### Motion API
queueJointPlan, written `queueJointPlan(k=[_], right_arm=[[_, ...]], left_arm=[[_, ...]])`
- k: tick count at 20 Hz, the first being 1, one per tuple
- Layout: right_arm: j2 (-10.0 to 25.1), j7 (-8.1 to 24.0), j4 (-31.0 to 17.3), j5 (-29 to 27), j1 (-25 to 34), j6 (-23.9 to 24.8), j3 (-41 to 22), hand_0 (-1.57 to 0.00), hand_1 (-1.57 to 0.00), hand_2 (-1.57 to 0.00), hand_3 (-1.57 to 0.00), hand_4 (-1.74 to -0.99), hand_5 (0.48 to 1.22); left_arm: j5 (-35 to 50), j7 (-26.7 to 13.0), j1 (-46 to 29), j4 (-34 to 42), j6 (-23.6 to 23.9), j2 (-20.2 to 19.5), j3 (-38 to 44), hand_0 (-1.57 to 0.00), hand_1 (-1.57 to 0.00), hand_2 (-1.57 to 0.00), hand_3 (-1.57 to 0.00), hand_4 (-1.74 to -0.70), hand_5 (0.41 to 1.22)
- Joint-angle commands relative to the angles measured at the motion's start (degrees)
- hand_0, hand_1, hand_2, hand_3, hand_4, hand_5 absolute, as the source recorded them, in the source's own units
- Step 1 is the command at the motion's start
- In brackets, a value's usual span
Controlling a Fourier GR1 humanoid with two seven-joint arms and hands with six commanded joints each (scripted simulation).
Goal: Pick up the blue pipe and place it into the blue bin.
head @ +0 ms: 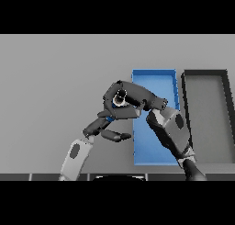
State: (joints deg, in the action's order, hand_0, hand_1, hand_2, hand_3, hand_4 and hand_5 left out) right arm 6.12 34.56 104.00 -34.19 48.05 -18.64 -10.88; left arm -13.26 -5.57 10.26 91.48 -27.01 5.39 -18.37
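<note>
At the blue bin's left edge, right hand grips blue pipe.

Even, flat light is falling across the grey worktop, which is showing no glare. Soft shadow is darkening the surface just beside the blue bin, under the arms. Edges are staying straight, undistorted.
</note>
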Motion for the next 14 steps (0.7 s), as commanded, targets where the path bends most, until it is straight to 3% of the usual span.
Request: queueJointPlan(k=[1,3,6,11,14], right_arm=[[0.9,-0.1,-0.6,-2.3,2.7,0.7,2.2,-1.57,-1.57,-1.57,-1.57,-1.741,1.221],[2.8,-2.0,-2.9,0.3,7.8,4.0,6.8,-1.57,-1.57,-1.57,-1.57,-1.741,1.221],[5.9,-1.2,-8.4,5.0,12.8,5.7,11.8,-1.57,-1.57,-1.57,-1.57,-1.741,1.221],[9.8,-2.1,-17.2,11.7,11.6,3.4,19.3,-1.57,-1.57,-1.57,-1.57,-1.741,1.221],[10.8,-1.0,-18.9,13.2,7.8,1.8,23.0,-1.57,-1.57,-1.57,-1.57,-1.741,1.221]], left_arm=[[-0.1,-0.2,-0.5,0.0,-0.1,-0.2,-0.1,0.00,0.00,0.00,0.00,-0.91,0.437],[0.1,-1.5,-0.3,0.3,-0.5,-0.3,0.0,0.00,0.00,0.00,0.00,-0.90,0.433],[-0.2,-1.5,-0.3,0.6,-0.7,-1.1,0.1,0.00,0.00,0.00,0.00,-0.89,0.428],[-0.4,-0.1,0.0,0.0,-0.5,-1.7,0.6,0.00,0.00,0.00,0.00,-0.88,0.411],[-1.1,0.7,-0.4,0.1,-0.5,-2.2,0.4,0.00,0.00,0.00,0.00,-0.87,0.415]])
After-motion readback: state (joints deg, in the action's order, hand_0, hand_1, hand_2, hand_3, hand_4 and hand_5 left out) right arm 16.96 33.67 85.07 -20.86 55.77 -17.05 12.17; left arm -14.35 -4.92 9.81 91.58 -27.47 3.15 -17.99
